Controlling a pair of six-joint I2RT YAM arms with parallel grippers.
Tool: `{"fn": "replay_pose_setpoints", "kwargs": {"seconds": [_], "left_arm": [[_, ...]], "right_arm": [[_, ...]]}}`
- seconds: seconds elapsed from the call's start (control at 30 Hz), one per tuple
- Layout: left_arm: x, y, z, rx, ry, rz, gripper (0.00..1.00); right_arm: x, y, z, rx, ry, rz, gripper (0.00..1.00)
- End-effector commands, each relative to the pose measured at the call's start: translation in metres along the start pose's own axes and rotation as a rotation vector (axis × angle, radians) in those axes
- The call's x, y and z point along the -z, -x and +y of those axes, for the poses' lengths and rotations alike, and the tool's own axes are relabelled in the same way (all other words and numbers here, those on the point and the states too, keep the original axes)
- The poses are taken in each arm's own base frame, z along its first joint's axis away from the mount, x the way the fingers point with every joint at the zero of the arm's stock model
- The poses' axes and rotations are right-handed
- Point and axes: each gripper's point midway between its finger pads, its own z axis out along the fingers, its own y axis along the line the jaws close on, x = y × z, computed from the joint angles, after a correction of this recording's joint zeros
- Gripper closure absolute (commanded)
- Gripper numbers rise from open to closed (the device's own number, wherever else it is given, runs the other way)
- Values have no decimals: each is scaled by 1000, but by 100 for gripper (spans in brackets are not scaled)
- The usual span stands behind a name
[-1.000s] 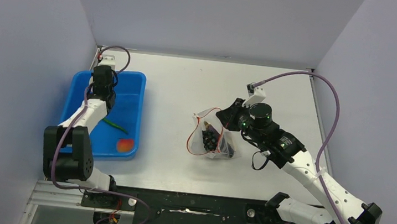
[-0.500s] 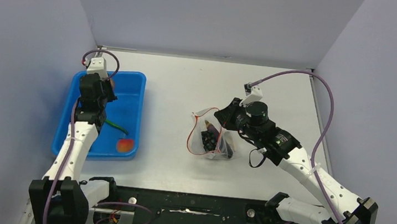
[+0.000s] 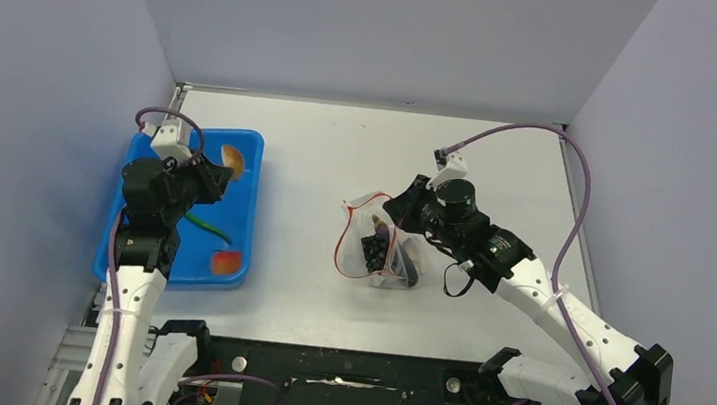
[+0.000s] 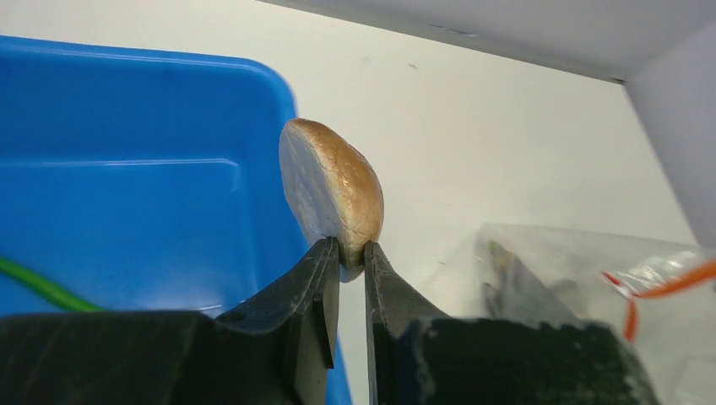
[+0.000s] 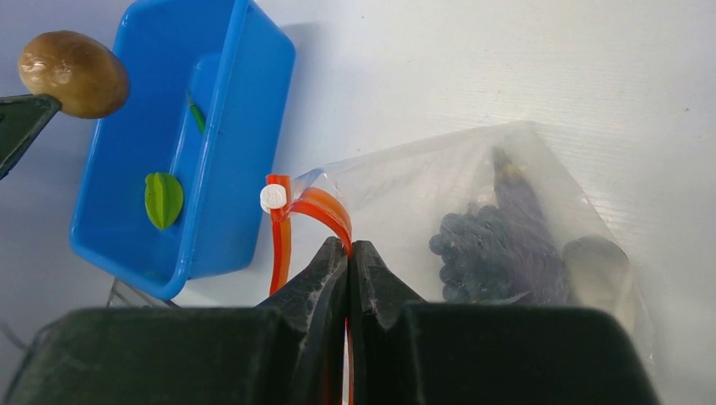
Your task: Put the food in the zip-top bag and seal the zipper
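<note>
Shows left gripper pinching the brown bun-like item edge-on, raised over the far right corner of the blue tray. Shows right gripper pressed together on the zipper of the zip-top bag, resting mid-table with grape bunch inside. Shows green pod and orange-red fruit lying in the tray

Left arm stands up from its base, wrist bent toward the right, its end effector aloft, fingers narrowly clamped on the brown bun-like item

Right arm reaches forward and leftward, well above the surface, end effector pinched tight on the zipper
</note>
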Motion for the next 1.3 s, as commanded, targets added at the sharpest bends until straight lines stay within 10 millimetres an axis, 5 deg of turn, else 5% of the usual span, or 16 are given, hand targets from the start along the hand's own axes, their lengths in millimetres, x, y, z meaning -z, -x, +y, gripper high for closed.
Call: {"fn": "replay_pose_setpoints", "kwargs": {"seconds": [0.0,0.43,0.83,1.27], "left_arm": [[22,8,-59,87,-295,-8,100],[64,-4,-144,175,-775,41,100],[68,-42,-215,107,-928,134,100],[37,-87,-224,79,-846,233,100]], "right_arm": [[2,36,28,-26,85,-101,100],[-10,42,39,-66,96,-92,100],[-11,46,50,-81,134,-87,100],[-7,45,53,-80,158,-84,100]]}}
